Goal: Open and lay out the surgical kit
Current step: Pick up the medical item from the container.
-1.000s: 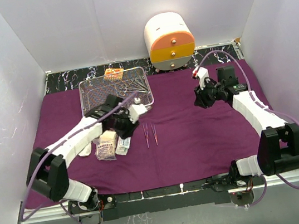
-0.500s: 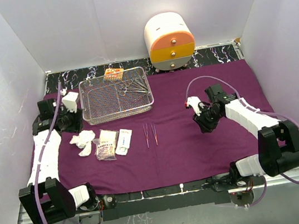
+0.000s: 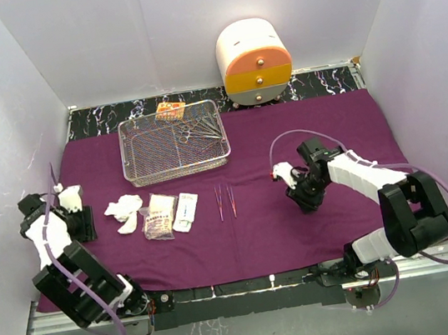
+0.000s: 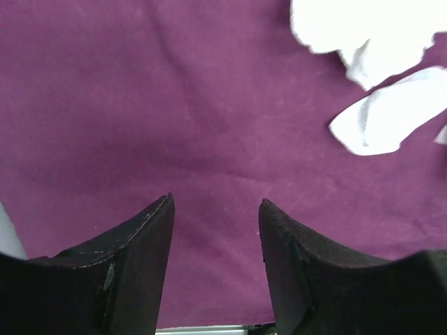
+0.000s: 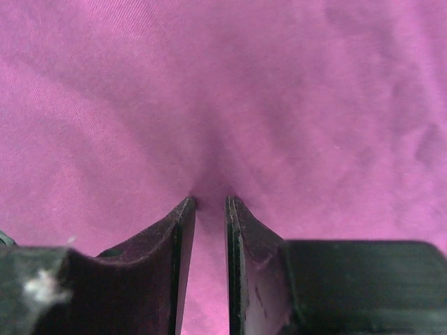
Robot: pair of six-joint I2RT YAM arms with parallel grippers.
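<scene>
The purple cloth [image 3: 287, 137] lies spread over the table. On it at the back stands the silver mesh tray [image 3: 142, 173], holding ring-handled forceps [image 3: 201, 129], with an orange packet [image 3: 169, 111] behind it. In front of the tray lie white gauze wads [image 3: 125, 209], flat packets [image 3: 161, 214] and tweezers [image 3: 225, 201]. My left gripper [image 3: 79, 224] hangs at the cloth's left edge, open and empty [image 4: 215, 202], with the gauze [image 4: 380, 122] ahead to its right. My right gripper [image 3: 299, 201] stands tip-down on bare cloth, its jaws a narrow gap apart [image 5: 209, 201] with only cloth showing between them.
A rounded white-and-orange drawer cabinet [image 3: 255, 62] stands at the back behind the cloth. A dark marbled strip [image 3: 99, 119] runs along the back edge. White walls close in the left, right and rear sides.
My left arm has swung from the tray's front edge out to the far left, its jaws widening. My right arm has come nearer, down onto the cloth.
</scene>
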